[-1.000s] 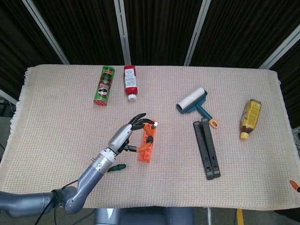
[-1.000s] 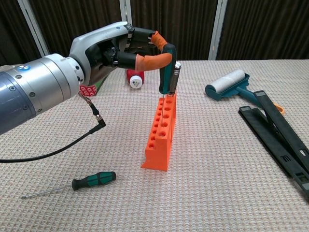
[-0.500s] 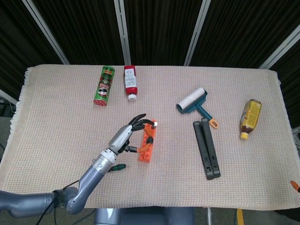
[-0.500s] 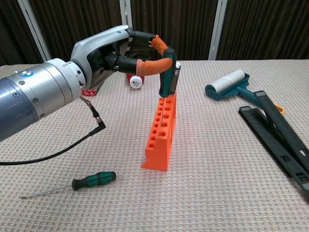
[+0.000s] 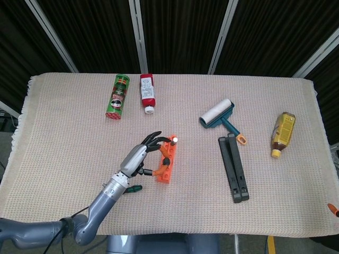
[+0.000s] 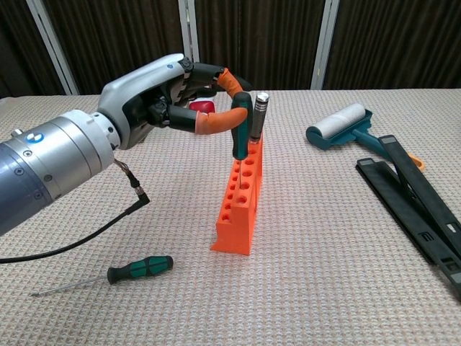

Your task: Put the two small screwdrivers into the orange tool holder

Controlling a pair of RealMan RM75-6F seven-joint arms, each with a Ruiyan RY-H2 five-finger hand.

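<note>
Nearest the robot, a green-handled screwdriver (image 6: 140,268) lies flat on the woven table cover (image 6: 324,288), at about 8 o'clock from the orange tool holder (image 6: 241,198), apart from it. The left hand (image 6: 180,97) reaches in from 9 o'clock; its orange-tipped fingers (image 6: 220,121) curl around the dark handle of a second screwdriver (image 6: 242,133), which is being lowered upright into the holder. Beyond, at 11 o'clock, lie a green can (image 5: 117,96) and a red bottle (image 5: 147,92); at 2 o'clock, a lint roller (image 6: 338,124).
</note>
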